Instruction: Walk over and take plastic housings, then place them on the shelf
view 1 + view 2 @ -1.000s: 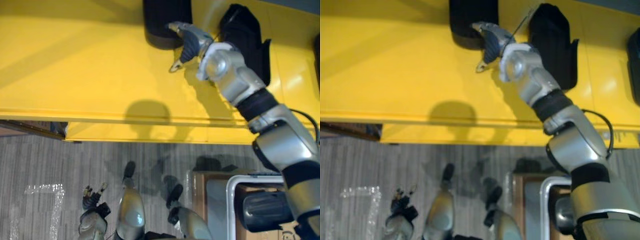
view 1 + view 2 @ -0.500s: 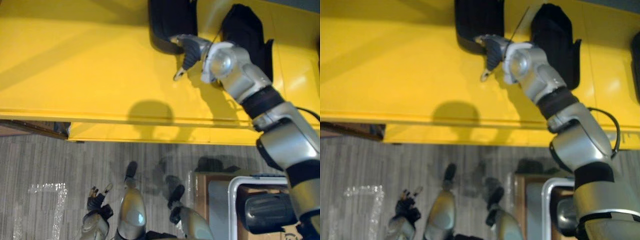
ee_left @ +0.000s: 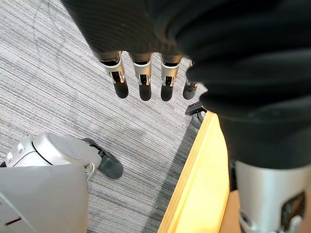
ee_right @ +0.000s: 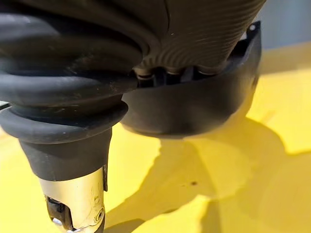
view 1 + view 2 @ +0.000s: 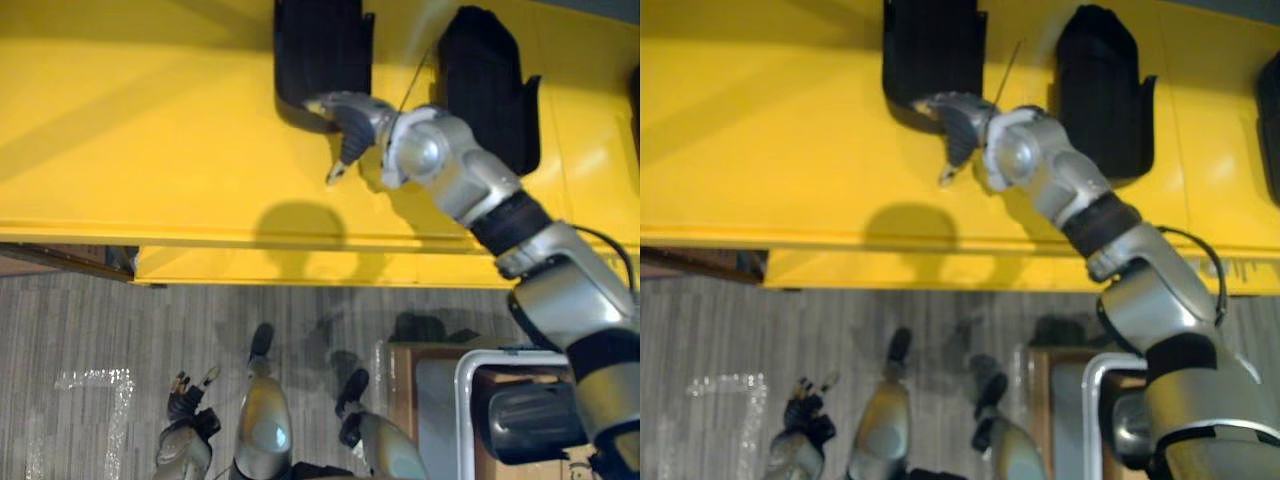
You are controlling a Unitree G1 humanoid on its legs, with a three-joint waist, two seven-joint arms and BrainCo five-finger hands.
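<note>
Pressed against near end of plastic housing [image 5: 318,50] with right robot hand [image 5: 352,118]; long axis running straight ahead, away from it; whether clamped, cannot tell.

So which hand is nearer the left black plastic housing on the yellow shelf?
Right: right hand is at the black plastic housing; left hand hangs over grey carpet, far off.

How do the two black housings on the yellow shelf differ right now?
The left housing has the right hand on its near edge; the right housing sits untouched, apart from the hand. The left housing runs off the view's top edge; the right housing shows nearly whole, with a side tab. Both are black and lie on the yellow shelf.
</note>
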